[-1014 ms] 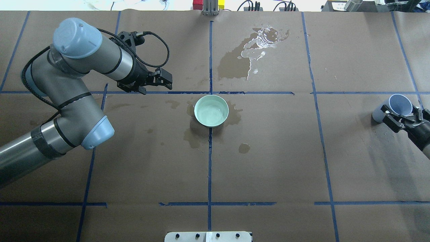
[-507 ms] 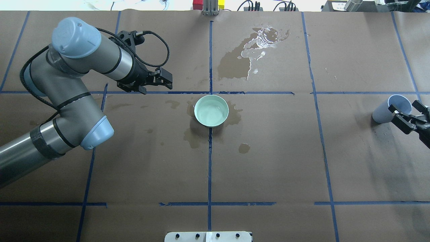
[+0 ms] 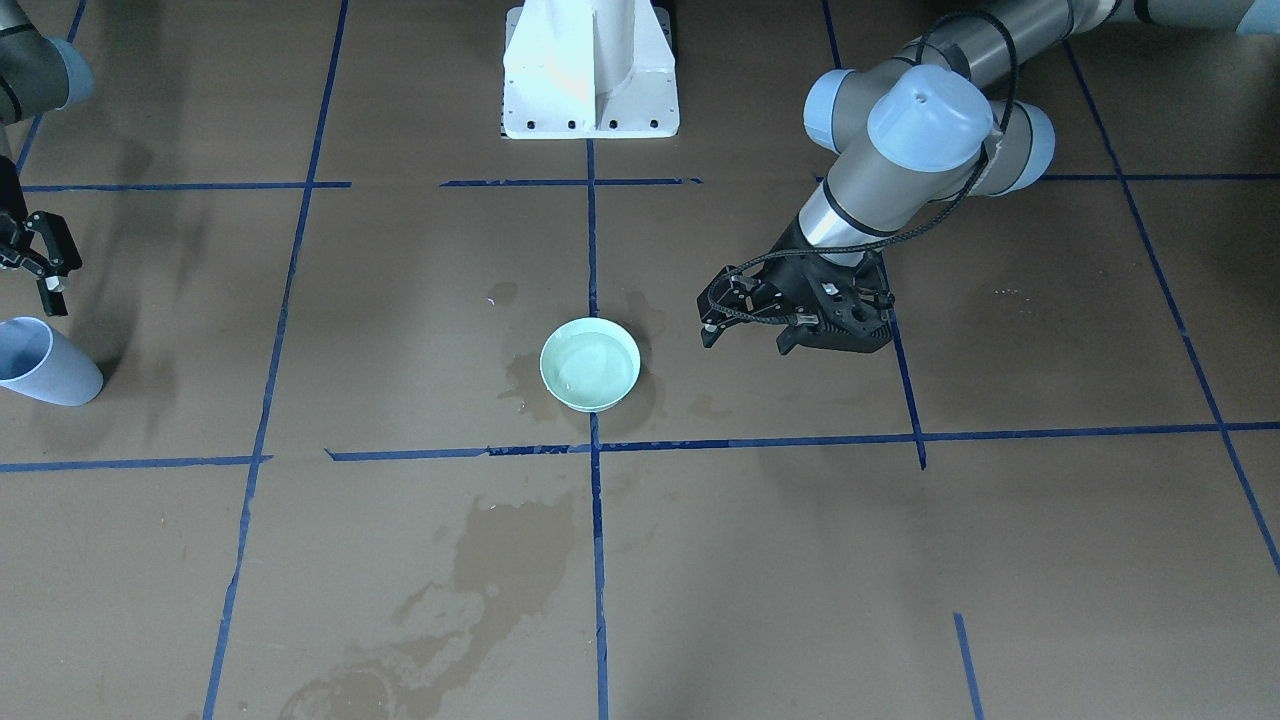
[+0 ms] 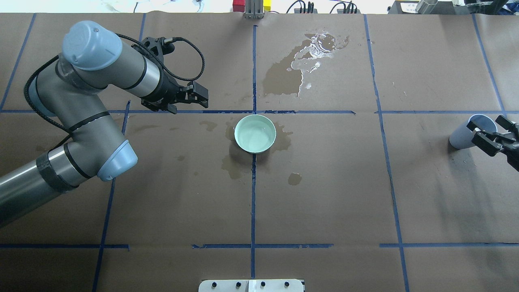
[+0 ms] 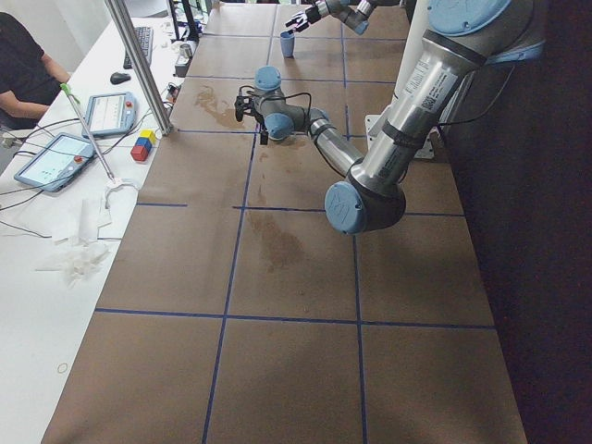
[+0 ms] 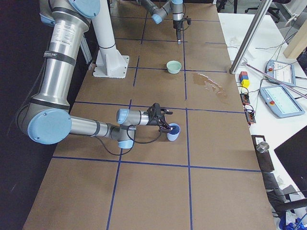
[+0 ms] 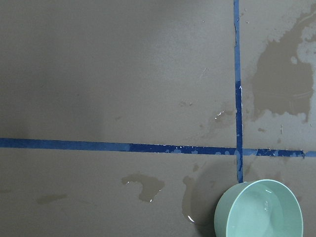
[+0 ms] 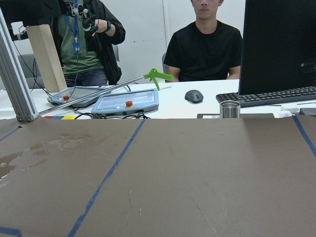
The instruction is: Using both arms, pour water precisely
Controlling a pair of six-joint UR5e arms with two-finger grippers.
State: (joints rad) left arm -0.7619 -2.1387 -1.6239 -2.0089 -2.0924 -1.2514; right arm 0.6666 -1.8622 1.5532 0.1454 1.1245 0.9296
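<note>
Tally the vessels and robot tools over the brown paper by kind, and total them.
Bowl: 1, mint green
Cup: 1, pale blue
Tools: 2, left tool and right tool
Total: 4

Light: bright, even, from overhead across the brown table (image 4: 324, 194).
Shadows: soft and faint beneath the left arm (image 3: 930, 120).
Glare: white sheen on the far puddle (image 4: 292, 69).
Focus: sharp throughout; the far background beyond the table is blown white.
</note>
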